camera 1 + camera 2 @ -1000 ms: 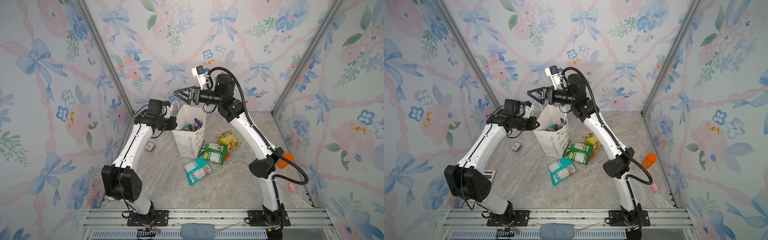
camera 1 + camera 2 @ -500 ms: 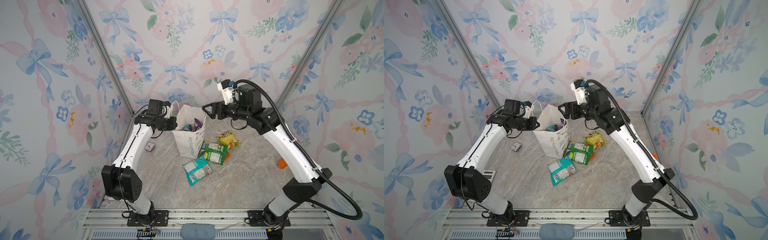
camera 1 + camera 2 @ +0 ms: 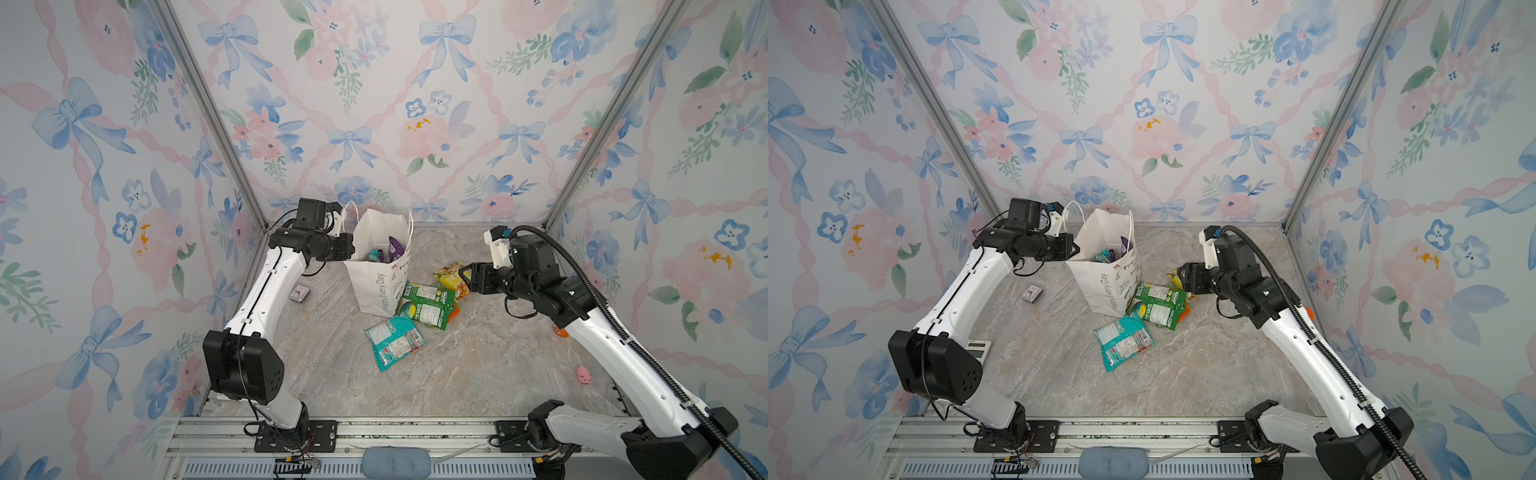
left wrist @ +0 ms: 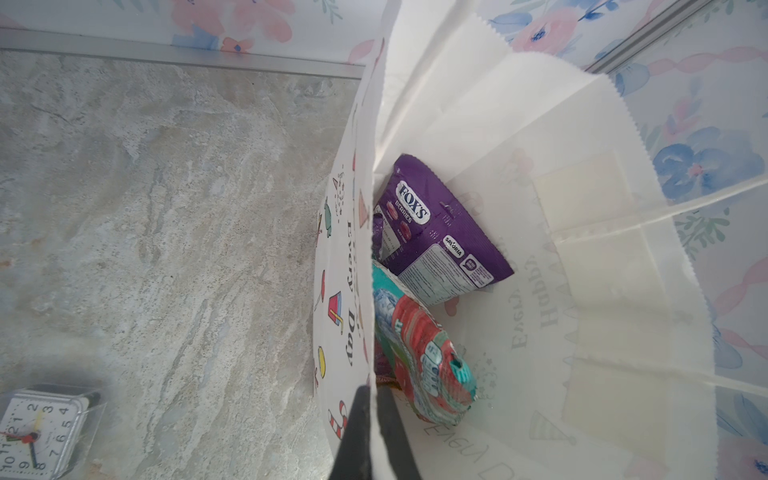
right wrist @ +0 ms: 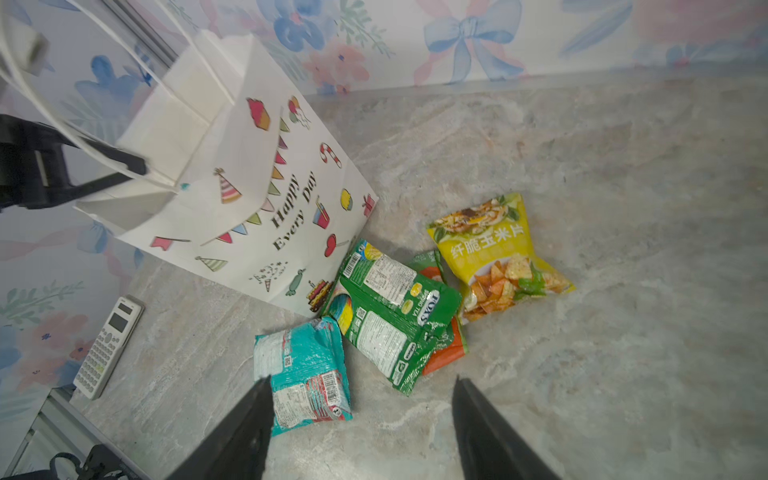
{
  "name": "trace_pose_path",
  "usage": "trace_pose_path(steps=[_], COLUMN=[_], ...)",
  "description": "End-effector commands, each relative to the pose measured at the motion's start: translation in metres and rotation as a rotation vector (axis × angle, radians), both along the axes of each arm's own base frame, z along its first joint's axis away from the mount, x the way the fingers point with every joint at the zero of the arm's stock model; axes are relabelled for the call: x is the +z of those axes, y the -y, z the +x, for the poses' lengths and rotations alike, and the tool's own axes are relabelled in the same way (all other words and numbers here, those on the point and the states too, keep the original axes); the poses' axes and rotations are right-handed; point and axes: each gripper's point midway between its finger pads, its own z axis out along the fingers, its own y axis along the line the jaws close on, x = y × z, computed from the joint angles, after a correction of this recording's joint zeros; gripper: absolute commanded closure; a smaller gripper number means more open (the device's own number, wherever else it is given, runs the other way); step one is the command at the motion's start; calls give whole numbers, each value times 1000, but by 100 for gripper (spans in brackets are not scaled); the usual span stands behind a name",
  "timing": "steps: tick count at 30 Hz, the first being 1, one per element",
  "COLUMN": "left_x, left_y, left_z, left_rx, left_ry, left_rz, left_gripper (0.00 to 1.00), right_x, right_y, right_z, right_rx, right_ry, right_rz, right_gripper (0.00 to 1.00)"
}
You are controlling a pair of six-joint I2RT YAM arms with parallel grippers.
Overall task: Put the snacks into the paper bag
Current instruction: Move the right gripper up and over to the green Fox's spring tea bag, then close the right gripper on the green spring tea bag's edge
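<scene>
The empty, spread right hand swung from the paper bag toward the remaining snacks, seemingly for another; the left hand kept pinching its rim.

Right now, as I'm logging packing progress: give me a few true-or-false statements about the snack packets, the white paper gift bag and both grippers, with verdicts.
1. The glossy purple FOX'S Berries packet lies inside the white paper gift bag. True.
2. The crinkly yellow chip bag is inside the gift bag. False: the chip bag lies on the grey marble table, outside it.
3. The left gripper is clamped on the gift bag's rim. True.
4. The right gripper grips a snack. False: its jaws stand open and empty above the table.
5. The flat green packet lies partly on top of an orange packet. True.
</scene>
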Motion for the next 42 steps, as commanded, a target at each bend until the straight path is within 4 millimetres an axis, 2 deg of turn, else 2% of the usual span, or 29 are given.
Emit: trace_pose_path(steps=[1,4,7,17,23,32,42], left_x=[4,8,14,34,31,27,24], left_y=[-3,-4,-6,-7,-5,-5,-4], left_z=[0,0,-1,-7,-7,-6,-5], left_rx=[17,23,32,38,31,28,24], left_ry=[21,35,49,102,95,81,75], left_rz=[10,17,15,0,-6,-8,-7], left_gripper=[100,100,100,100,100,100,100], right_x=[-30,-65,-91,-153,-178,-213,-237], right_y=[6,3,-1,-16,-19,-20,-25], right_z=[4,6,11,26,35,38,44], right_rx=[-55,-60,-67,-82,-105,-142,-162], right_ry=[-69,-148,-195,-312,-362,-437,-488], right_rz=[30,41,57,85,83,94,134], right_gripper=[36,41,44,50,51,51,49])
